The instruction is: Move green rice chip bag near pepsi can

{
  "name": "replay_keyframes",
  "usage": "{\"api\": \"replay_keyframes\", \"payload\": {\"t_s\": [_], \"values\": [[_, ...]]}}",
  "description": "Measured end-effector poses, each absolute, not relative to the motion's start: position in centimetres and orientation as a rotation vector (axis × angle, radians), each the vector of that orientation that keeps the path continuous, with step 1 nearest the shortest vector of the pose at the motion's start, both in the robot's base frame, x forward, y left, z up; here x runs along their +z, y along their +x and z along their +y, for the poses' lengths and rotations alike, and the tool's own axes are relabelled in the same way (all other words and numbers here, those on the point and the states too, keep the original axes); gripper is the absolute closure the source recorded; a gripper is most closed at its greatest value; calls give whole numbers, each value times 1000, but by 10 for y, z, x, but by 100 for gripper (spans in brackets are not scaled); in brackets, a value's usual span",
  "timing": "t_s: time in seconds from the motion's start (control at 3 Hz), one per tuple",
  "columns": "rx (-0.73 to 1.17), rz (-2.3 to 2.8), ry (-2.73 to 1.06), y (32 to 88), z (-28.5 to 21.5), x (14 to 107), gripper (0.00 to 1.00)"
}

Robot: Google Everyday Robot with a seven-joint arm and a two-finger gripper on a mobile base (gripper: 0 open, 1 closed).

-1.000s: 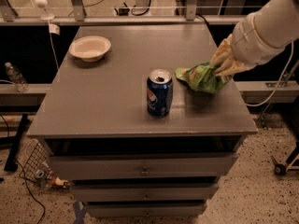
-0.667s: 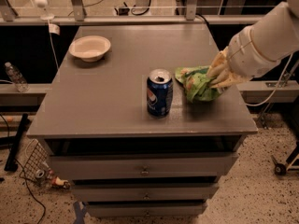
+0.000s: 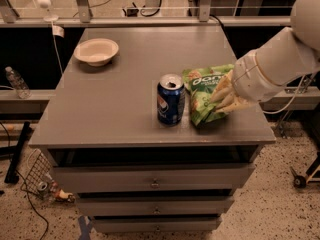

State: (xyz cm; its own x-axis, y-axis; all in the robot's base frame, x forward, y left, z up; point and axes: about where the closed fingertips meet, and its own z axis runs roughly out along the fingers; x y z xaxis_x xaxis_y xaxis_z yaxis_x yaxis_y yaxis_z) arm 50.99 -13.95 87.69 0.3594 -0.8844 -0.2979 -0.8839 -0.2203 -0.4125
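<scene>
The green rice chip bag (image 3: 204,94) stands on the grey tabletop (image 3: 120,109) near the front right, its left edge right beside the pepsi can (image 3: 170,99). The blue can is upright with its silver top open. My gripper (image 3: 223,98) comes in from the right on a white arm and is shut on the bag's right side, its pale fingers (image 3: 220,92) pressed against the bag.
A white bowl (image 3: 96,51) sits at the back left of the tabletop. Drawers fill the cabinet front below. A plastic bottle (image 3: 16,82) stands on a ledge to the left. A rail runs behind the table.
My gripper has lowered the bag and moved it slightly left and toward the front, still right beside the can. The can and bowl have not moved.
</scene>
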Motion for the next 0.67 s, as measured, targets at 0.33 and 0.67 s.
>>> {"api": "replay_keyframes", "payload": {"t_s": [0.33,0.67], "values": [[29,1528,-2124,507,-133,870,100],[28,1525,-2127,506,-131,871,85]]}}
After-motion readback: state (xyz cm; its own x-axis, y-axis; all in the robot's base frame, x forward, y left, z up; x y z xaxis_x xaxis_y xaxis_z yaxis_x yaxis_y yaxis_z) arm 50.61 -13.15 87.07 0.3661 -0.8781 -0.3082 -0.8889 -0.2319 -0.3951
